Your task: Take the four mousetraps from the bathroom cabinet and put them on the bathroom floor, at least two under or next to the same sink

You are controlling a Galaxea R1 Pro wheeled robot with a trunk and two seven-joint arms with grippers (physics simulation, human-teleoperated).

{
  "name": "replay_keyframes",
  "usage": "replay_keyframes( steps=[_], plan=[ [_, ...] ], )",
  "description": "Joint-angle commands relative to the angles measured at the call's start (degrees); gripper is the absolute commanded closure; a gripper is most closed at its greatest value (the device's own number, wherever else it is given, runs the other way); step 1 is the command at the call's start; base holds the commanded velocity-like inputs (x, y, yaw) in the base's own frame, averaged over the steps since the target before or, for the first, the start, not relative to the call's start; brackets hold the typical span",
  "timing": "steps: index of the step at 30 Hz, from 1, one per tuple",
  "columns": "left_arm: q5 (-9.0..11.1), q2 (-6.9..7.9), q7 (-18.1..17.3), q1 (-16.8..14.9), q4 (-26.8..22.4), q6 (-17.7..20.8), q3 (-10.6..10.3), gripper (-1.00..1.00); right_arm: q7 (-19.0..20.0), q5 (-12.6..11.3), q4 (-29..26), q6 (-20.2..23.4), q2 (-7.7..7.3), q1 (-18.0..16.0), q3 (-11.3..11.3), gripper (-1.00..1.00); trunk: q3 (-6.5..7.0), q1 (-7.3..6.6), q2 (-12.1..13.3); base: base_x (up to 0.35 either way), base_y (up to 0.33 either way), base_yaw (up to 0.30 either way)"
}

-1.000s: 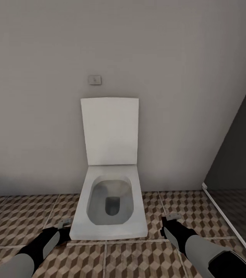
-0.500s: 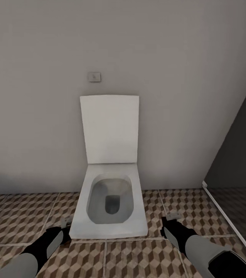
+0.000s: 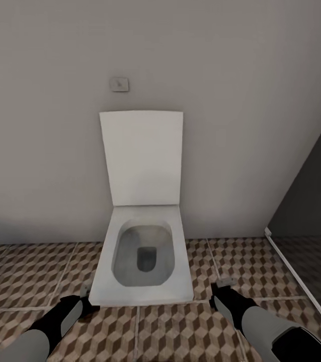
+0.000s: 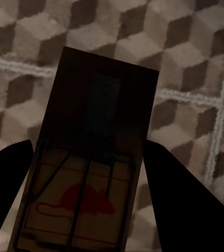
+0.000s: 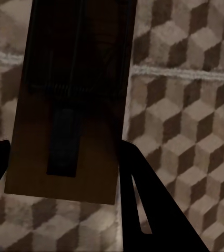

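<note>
Facing a grey wall (image 3: 241,75): cube-patterned bathroom floor (image 3: 24,274), white toilet (image 3: 140,261) with lid raised. Left gripper (image 3: 85,294) jaws pinched one mousetrap (image 4: 85,173); right gripper (image 3: 224,285) jaws pinched another mousetrap (image 5: 72,105), both held above the tiles.

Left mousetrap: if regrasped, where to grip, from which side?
Grip the mousetrap across its long wooden edges, as the left gripper does now, coming along its length from the red-mouse end. It is a flat plank; wire and spring sit on the face, so keep fingers off that.
</note>
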Motion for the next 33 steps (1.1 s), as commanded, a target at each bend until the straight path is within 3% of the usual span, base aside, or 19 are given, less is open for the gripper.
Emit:
replay_keyframes(
  steps=[1,13,27,33],
  plan=[
    [0.6,0.07,0.3,0.0,-0.1,0.2,-0.5,1.0,-0.3,-0.7,-0.1,0.3,-0.01,0.0,0.5,1.0,-0.28,0.01,0.0,0.0,0.0,0.0],
    [0.5,0.2,0.3,0.0,-0.1,0.1,-0.8,1.0,-0.3,-0.7,-0.1,0.3,-0.09,0.0,0.5,1.0,-2.94,0.32,-0.2,0.0,0.0,0.0],
    [0.5,0.26,0.4,0.0,-0.1,0.0,-0.9,1.0,-0.3,-0.7,-0.1,0.5,-0.09,0.0,0.5,1.0,-2.94,0.32,-0.2,0.0,0.002,0.0],
    [0.5,0.18,0.5,0.0,-0.1,0.0,-0.9,1.0,-0.2,-0.7,-0.1,0.6,-0.09,0.0,0.5,1.0,-2.94,0.32,-0.2,0.0,0.181,0.0]
  ],
)
